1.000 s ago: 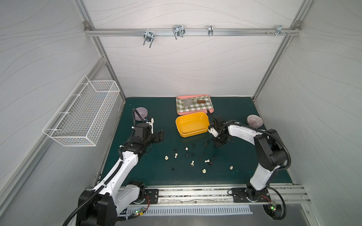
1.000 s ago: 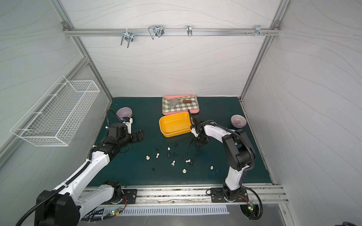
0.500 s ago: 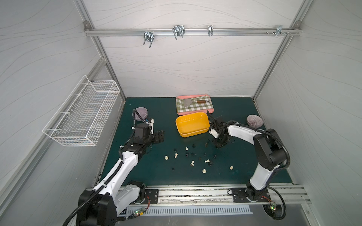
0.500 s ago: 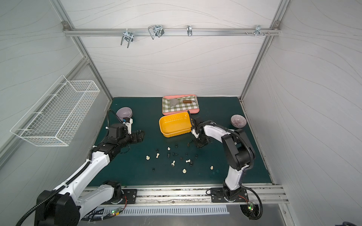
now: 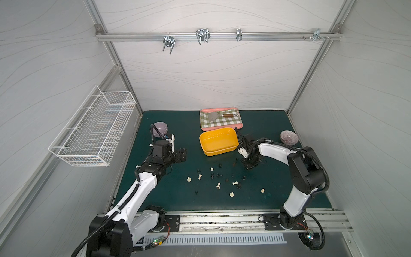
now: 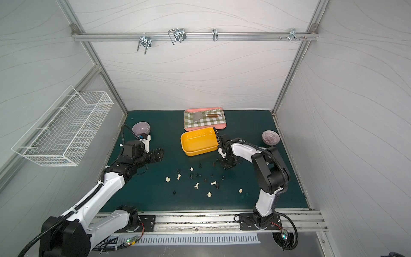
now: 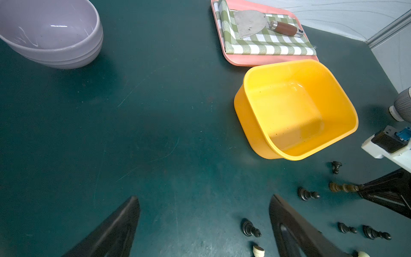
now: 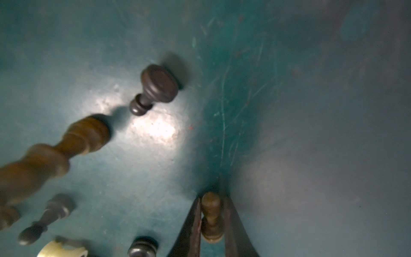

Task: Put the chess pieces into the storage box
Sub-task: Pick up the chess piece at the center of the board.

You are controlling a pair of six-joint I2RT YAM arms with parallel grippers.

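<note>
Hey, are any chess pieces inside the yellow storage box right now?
No, in the left wrist view the storage box shows only its bare yellow floor.

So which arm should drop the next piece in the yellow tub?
Right: the right gripper is shut on a small brown pawn near the shallow yellow-orange plastic tub; left gripper open, empty.

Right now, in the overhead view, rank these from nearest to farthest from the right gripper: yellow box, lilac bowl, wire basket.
From the right gripper:
1. yellow box, just beside it.
2. lilac bowl, over on the left.
3. wire basket, hanging farthest left.
</note>
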